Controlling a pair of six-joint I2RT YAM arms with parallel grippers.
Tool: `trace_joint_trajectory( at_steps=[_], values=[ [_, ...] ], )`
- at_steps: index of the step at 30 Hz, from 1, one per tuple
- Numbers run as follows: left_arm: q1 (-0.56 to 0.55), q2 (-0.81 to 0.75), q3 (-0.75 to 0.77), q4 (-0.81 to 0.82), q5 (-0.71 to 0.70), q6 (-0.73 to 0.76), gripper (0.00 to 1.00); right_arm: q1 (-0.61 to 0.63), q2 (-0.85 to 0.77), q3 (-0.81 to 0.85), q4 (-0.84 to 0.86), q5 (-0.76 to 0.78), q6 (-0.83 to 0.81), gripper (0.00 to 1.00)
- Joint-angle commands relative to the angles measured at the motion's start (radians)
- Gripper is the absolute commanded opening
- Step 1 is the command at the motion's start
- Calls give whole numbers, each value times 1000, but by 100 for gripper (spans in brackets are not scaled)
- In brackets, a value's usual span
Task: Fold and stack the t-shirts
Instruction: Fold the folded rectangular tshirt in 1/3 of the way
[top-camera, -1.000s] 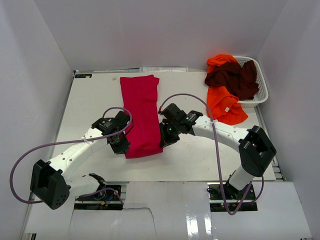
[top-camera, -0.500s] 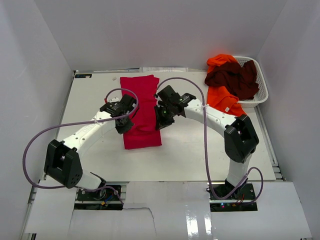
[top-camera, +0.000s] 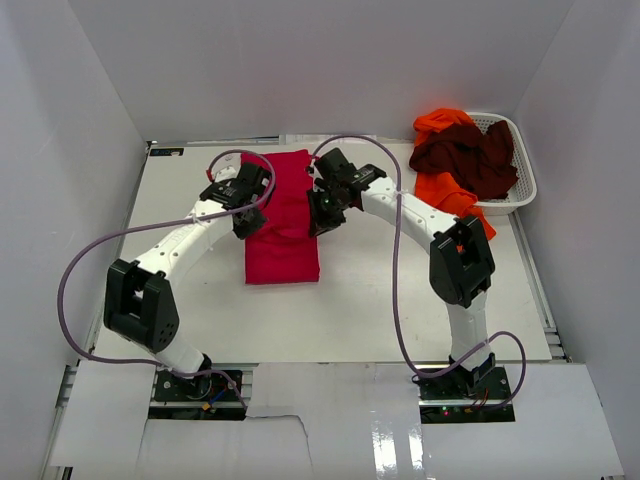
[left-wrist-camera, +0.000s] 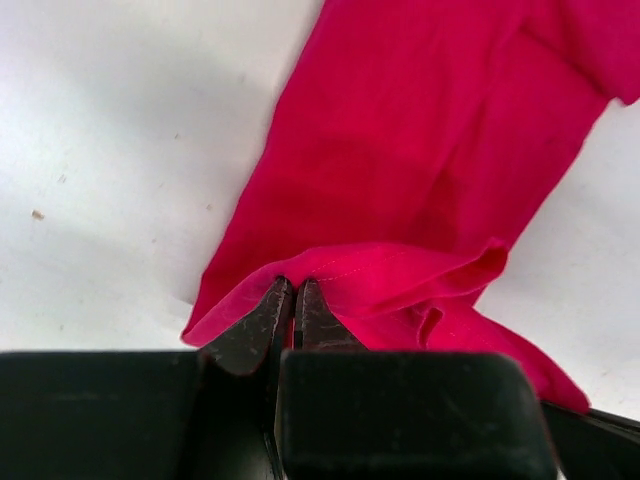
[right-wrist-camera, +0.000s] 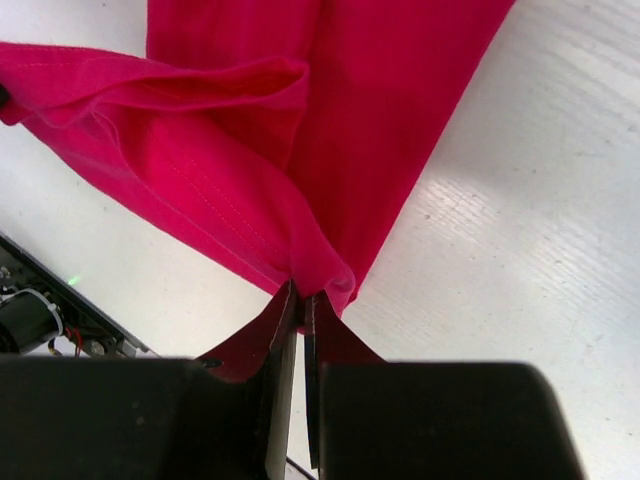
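Where the white mesh basket (top-camera: 527, 178) sits at the upper right of the overhead frame, it holds the dark maroon tee (top-camera: 465, 155), heaped over its left rim; the bright orange tee (top-camera: 444, 122) shows both behind the maroon one and below it, spilling out of the basket onto the table (top-camera: 180, 200); the right arm's elbow crosses the orange tee's lower edge, and whether its neck label shows cannot be told from above; no writing can be read in any view. The crimson-red tee (top-camera: 283, 255) lies as a long narrow strip at the upper centre of the frame, well apart from the basket. The left gripper (top-camera: 248, 230) is at the strip's left edge and the right gripper (top-camera: 315, 227) at its right edge, about midway along its length. In the left wrist view the left gripper (left-wrist-camera: 294, 300) has its jaws pinched tight on a stitched hem of the crimson cloth, which is raised in a ridge over the flat layer beneath; in the right wrist view the right gripper (right-wrist-camera: 298, 303) is likewise clamped on a gathered corner of the same tee, the fabric fanning upward from the fingertips.
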Motion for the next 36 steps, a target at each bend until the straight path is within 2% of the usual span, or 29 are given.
trace_joint_trajectory(
  at_steps=[1, 12, 27, 36],
  values=[
    [7, 24, 69, 35, -43, 33, 0, -19, 21, 74, -27, -10, -37, 8],
    [27, 79, 127, 47, -55, 51, 0, -62, 115, 236, -50, -53, -79, 8],
    [60, 142, 72, 146, -53, 53, 0, -85, 204, 307, -1, -91, -105, 8],
    [63, 196, 97, 185, -63, 71, 0, -94, 232, 345, 8, -108, -106, 8]
  ],
)
